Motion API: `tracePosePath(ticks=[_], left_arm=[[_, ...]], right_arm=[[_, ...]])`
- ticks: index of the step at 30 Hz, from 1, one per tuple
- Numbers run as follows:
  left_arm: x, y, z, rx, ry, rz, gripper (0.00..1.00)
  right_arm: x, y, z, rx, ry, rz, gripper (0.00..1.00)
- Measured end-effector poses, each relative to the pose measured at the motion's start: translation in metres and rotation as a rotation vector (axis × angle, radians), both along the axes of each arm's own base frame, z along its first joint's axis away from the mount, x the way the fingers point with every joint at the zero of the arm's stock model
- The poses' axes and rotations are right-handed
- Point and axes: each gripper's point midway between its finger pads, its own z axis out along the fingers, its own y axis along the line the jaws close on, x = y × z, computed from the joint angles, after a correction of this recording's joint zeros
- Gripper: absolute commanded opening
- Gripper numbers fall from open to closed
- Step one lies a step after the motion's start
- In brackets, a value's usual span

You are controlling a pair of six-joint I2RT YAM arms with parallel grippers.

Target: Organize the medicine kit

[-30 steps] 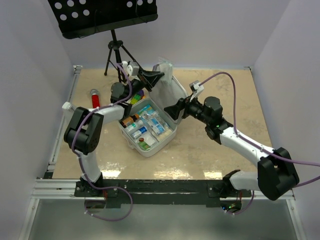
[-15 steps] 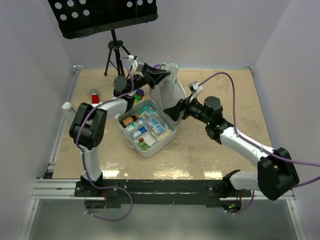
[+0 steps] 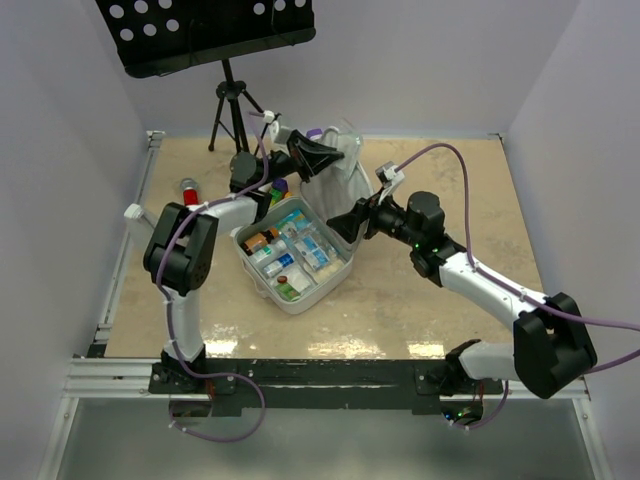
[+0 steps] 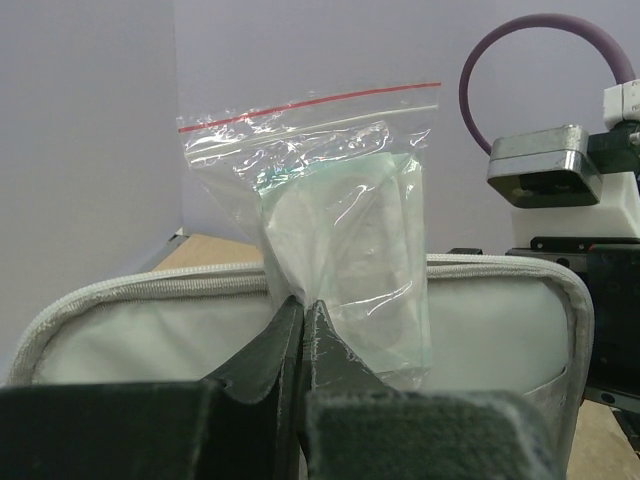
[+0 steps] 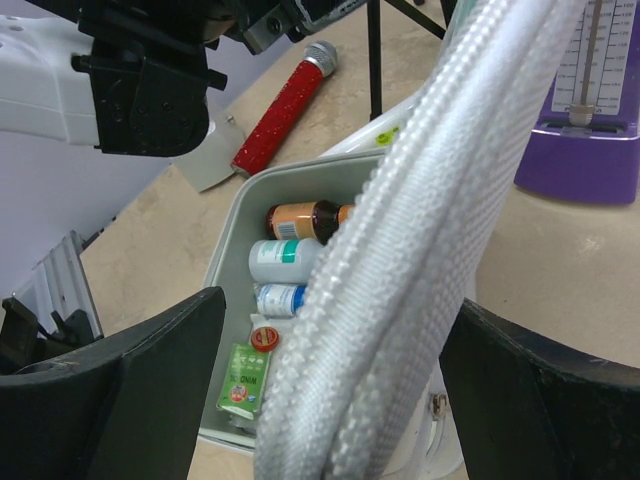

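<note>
The medicine kit point(image 3: 300, 290) lies open at mid-table, its base full of bottles and packets and its white lid point(image 3: 338, 192) standing upright. My left gripper point(image 3: 322, 160) is shut on the lower edge of a clear zip bag point(image 3: 343, 138) with a pale green pack inside, held just over the lid's top rim. In the left wrist view the gripper point(image 4: 303, 312) pinches the bag point(image 4: 345, 230) in front of the lid's inner face point(image 4: 130, 335). My right gripper point(image 3: 347, 220) is open and straddles the lid's zipper rim point(image 5: 410, 230) without touching it.
A red glitter microphone point(image 3: 189, 194) lies left of the kit. A purple metronome point(image 5: 590, 115) stands behind the case. A black music stand point(image 3: 205, 35) on a tripod stands at the back left. The base holds a brown bottle point(image 5: 300, 217), a white bottle point(image 5: 283, 261) and a green sachet point(image 5: 240, 375).
My left gripper has carried the zip bag slightly right, staying by the lid's top rim. The right arm has barely moved.
</note>
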Motion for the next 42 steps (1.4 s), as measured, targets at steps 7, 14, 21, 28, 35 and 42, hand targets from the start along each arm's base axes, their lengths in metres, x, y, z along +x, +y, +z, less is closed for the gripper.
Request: tracePosePath(ticks=[7, 14, 21, 28, 35, 42], left_arm=[[0.004, -0.002, -0.015, 0.007, 0.042, -0.004, 0.34], [0.011, -0.001, -0.022, -0.011, 0.087, 0.022, 0.61], [0.016, 0.003, -0.024, -0.025, 0.105, 0.056, 0.61], [0.023, 0.011, -0.028, -0.037, 0.127, 0.099, 0.67], [0.023, 0.027, -0.031, -0.032, 0.144, 0.136, 0.83], [0.02, 0.036, -0.029, -0.031, 0.147, 0.156, 1.0]], right_arm=[[0.0, 0.0, -0.001, -0.005, 0.001, 0.0, 0.88], [0.0, 0.0, -0.001, -0.01, -0.003, 0.002, 0.88], [0.0, 0.0, -0.001, -0.012, -0.006, 0.002, 0.88], [0.0, 0.0, -0.001, -0.012, -0.006, 0.003, 0.88], [-0.001, 0.001, -0.001, -0.011, -0.005, 0.011, 0.88], [-0.003, 0.002, -0.001, -0.01, -0.004, 0.025, 0.88]])
